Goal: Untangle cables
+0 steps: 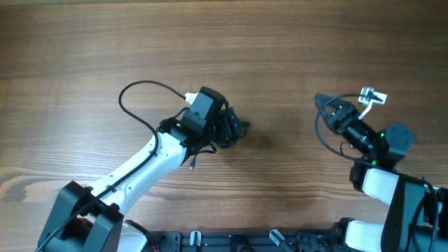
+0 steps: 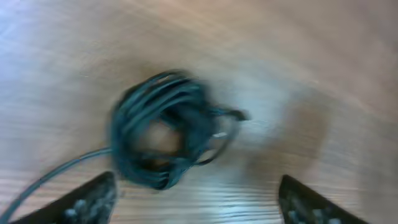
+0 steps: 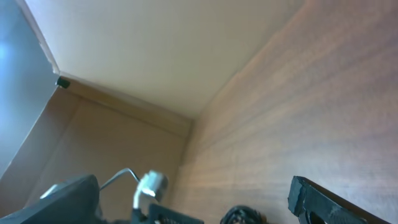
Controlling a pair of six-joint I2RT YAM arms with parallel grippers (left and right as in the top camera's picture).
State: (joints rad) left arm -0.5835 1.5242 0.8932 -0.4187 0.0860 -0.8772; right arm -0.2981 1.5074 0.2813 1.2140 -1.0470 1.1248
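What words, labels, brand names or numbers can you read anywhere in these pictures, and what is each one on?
None: no word, label, brand or number is readable in any view.
The cables: no tag shows, and the left wrist view is blurred.
The white plug by the right arm: too small to show any marking.
The table: wood grain only, no print.

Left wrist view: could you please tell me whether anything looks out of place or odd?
Nothing looks spilled or damaged. The cables lie bunched in a tangled coil on the table, one end sticking out to the right; the picture is blurred.
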